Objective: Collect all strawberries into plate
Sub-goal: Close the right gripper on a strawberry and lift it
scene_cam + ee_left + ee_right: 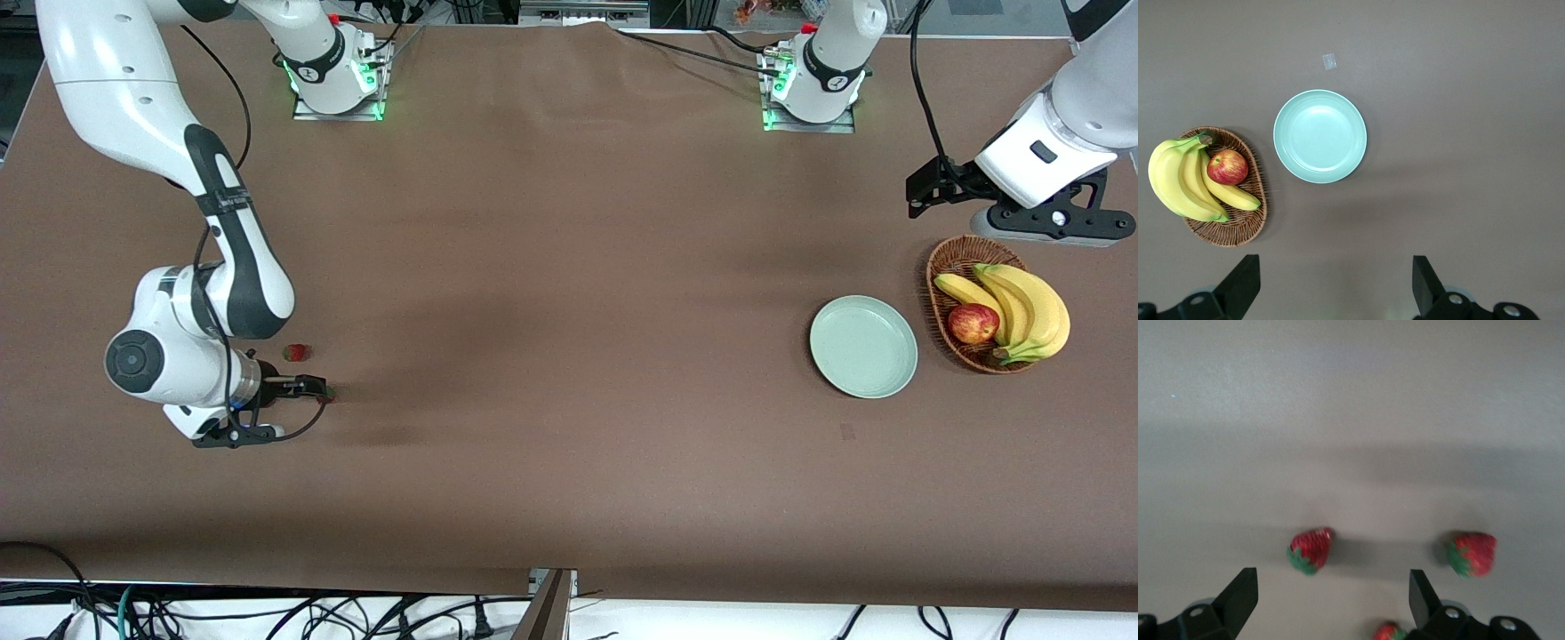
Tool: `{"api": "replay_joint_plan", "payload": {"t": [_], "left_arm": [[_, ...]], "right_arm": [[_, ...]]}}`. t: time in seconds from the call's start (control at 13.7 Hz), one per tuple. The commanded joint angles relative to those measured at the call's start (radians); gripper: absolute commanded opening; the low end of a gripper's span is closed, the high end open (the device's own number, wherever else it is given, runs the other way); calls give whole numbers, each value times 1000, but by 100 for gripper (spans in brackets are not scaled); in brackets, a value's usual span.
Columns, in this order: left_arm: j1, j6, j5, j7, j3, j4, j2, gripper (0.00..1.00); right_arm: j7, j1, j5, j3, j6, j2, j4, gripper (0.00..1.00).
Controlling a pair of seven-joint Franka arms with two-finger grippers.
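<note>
None of the strawberries [1311, 549] had made it into the mint-green plate [900, 373] yet, so basically everything was left to do. All three sat on the table just under the right gripper [1331, 597], one roughly between its wide-apart fingers. The plate lay bare beside the wicker fruit basket [935, 267], below the left gripper [1336, 283], which waited with fingers spread too.

A brown wicker basket [944, 267] sat on the brown surface [569, 356] toward the left arm's end. It held a bunch of yellow bananas [1022, 307] and a red apple [973, 324] touching them.
</note>
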Motion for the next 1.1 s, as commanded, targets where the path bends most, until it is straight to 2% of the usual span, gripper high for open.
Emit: {"api": "replay_joint_plan", "payload": {"t": [0.0, 0.66, 0.88, 1.03], "left_arm": [[0, -18, 19, 6, -3, 27, 11, 100], [0, -18, 19, 6, -3, 27, 11, 100], [0, -18, 19, 6, -3, 27, 11, 100], [0, -18, 19, 6, -3, 27, 11, 100]], "right_arm": [[8, 8, -3, -1, 63, 23, -14, 100], [20, 42, -6, -3, 92, 57, -37, 98], [15, 40, -6, -1, 89, 52, -44, 65], [12, 38, -6, -3, 80, 49, -44, 48]]}}
